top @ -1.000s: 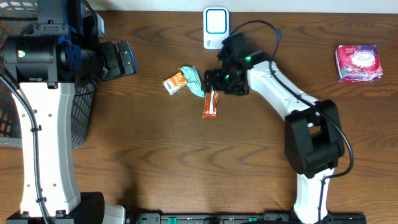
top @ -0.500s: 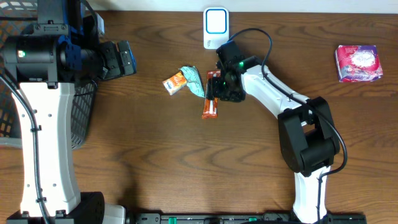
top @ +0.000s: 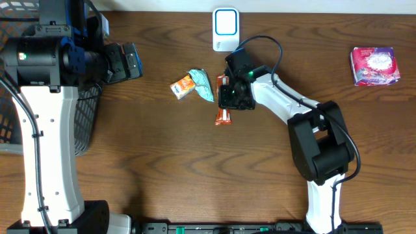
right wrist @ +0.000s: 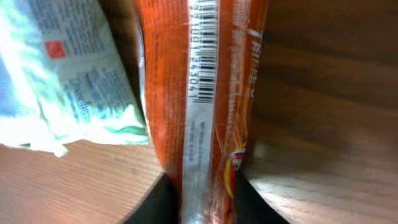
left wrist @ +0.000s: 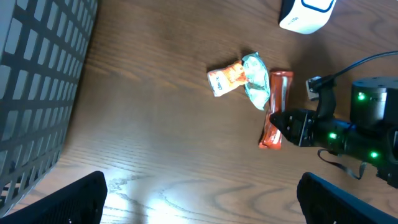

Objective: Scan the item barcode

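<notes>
A: Right claw, status?

B: It stood wide beside the orange snack bar a second back. Now it is over the bar's upper half and closed in. The wrist view has a dark finger pressed to each side of the wrapper.

A: So, gripped?

B: Looks it. The bar has also nudged a little right and straightened since then, which fits the fingers taking hold. It lies flat on the surface, not yet lifted.

A: Barcode?

B: The barcode faces up toward the wrist camera, running along the back seam. Legible.

A: Neighbours?

B: The teal packet lies just beside the bar on the left, its edge touching or nearly so. The small orange packet sits past that. The scanner stands near, at the far edge.

A: Left claw?

B: Wide apart, holding nothing, well clear over by the left side.

A: Meaning for the task?

B: Pickup seems secured. My read: lifting comes next, then turning the code toward the scanner. Risk: dragging the teal packet along.
</notes>
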You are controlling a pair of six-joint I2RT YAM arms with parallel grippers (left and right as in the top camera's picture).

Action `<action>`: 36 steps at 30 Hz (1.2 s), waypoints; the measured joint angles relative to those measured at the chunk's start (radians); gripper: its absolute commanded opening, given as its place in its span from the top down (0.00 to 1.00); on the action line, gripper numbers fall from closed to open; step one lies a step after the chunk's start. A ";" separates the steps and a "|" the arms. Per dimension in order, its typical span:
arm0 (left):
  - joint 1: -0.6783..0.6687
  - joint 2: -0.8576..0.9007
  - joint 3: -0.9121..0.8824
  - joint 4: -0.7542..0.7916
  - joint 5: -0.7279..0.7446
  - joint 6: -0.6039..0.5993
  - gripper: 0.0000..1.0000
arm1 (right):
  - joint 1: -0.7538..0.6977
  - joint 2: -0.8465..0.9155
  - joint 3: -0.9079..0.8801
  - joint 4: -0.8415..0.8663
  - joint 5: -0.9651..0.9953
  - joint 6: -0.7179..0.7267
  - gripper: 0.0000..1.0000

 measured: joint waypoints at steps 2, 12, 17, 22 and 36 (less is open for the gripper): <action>0.000 0.000 0.000 0.000 0.000 0.000 0.02 | 0.008 0.000 0.000 -0.003 0.004 0.001 0.99; 0.000 0.000 0.000 0.000 0.000 0.000 0.02 | -0.001 -0.002 0.069 -0.211 0.152 -0.040 0.99; 0.000 0.000 0.000 0.000 0.000 0.000 0.02 | -0.006 -0.002 0.180 -0.401 0.484 -0.040 0.99; 0.000 0.000 0.000 0.000 0.000 0.000 0.02 | -0.004 -0.002 0.174 -0.404 0.786 0.032 0.99; 0.000 0.000 0.000 0.000 0.000 0.000 0.02 | 0.024 -0.002 -0.012 -0.204 0.970 0.087 0.53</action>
